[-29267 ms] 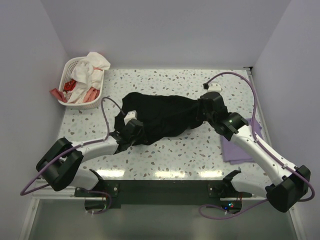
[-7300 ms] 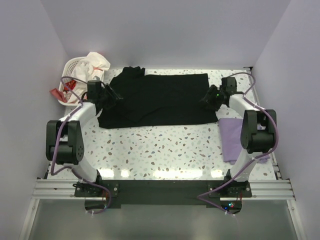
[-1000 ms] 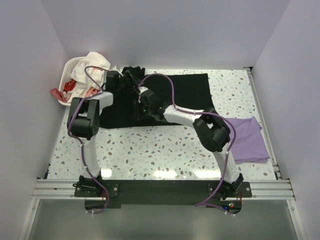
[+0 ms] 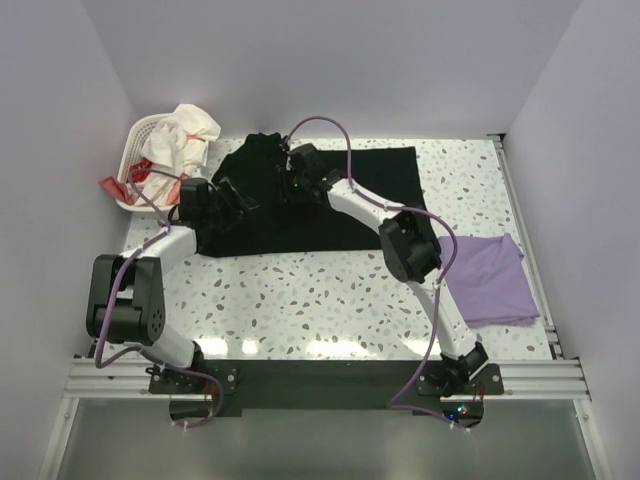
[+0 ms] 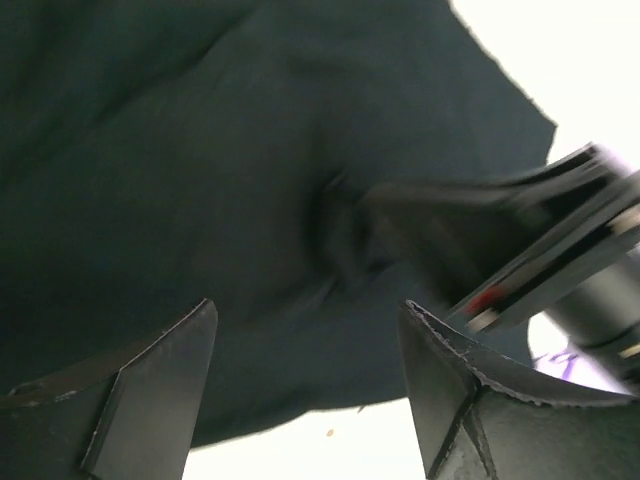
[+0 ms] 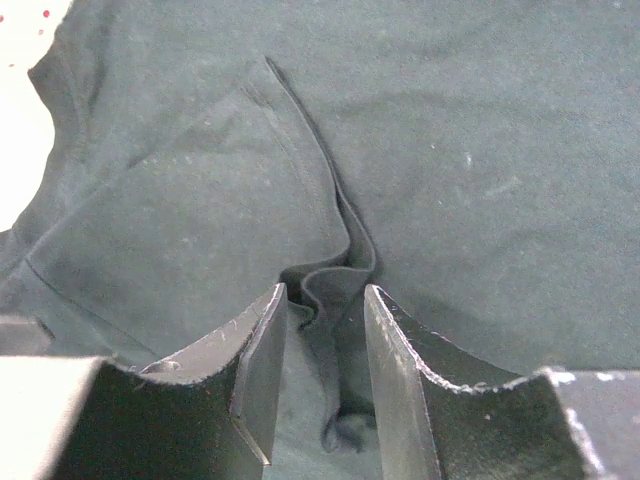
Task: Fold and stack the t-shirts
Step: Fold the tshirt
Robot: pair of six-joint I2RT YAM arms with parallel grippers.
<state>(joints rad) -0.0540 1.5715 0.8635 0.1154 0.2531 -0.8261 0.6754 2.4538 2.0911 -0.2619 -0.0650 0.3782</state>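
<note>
The black tee (image 4: 360, 200) lies spread flat across the far middle of the table, its sleeve end to the left. My right gripper (image 4: 297, 178) reaches over its upper left part. In the right wrist view its jaws (image 6: 325, 292) stand a little apart, with a raised ridge of the black cloth (image 6: 480, 130) loose between them. My left gripper (image 4: 240, 197) hovers over the shirt's left edge. It is wide open (image 5: 308, 310) with only black cloth (image 5: 200, 150) and bare table below. The lavender tee (image 4: 490, 280) lies folded at the right.
A white laundry basket (image 4: 137, 135) full of white and red clothes stands at the far left corner. The right arm's wrist (image 5: 560, 230) shows blurred in the left wrist view. Walls close the table on three sides.
My left gripper has pulled back from the shirt's far left corner toward its left edge. My right gripper has moved farther up the shirt, and its jaws have parted slightly.
</note>
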